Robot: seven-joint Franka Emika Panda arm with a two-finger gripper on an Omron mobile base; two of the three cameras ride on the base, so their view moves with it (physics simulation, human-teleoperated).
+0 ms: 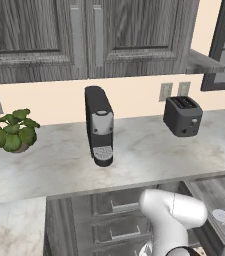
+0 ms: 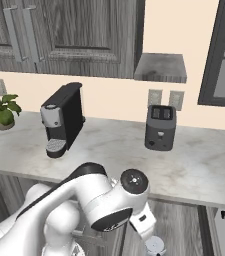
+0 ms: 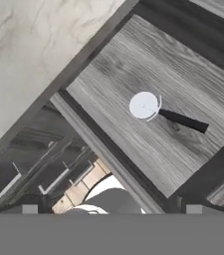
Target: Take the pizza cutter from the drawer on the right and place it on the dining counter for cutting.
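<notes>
We see a long pale marble desk (image 1: pixel 59 160) running under dark grey wood-grain wall cabinets (image 1: pixel 84 35), with a beige backsplash behind it. Below the desk edge, on the right, the wide shallow drawer with a grey wood-grain floor and grey box sides (image 3: pixel 133 69) stands pulled open; in the hand view its floor lies bare around a single utensil. To the left of the drawer, a stack of grey drawer fronts with silver bar handles (image 1: pixel 119 220) sits under the desk.

On the desk we count three things, well apart from one another: a black-and-silver upright coffee machine (image 1: pixel 99 125) near the middle, a dark grey two-slot toaster (image 1: pixel 182 116) to its right below two wall sockets, and a small green potted plant in a pale pot (image 1: pixel 14 131) at the far left.

The small pizza cutter with a round silvery-white wheel and a straight black handle (image 3: pixel 163 112) lies flat on the drawer floor, near its middle, touching none of the walls. In the left base view its white wheel shows at the lower right, beside the arm.

The end effector (image 3: pixel 111 211) hangs above the open drawer, apart from the cutter and holding nothing; its fingertips are barely visible at the bottom of the hand view, so we cannot tell how far the jaws stand apart.
</notes>
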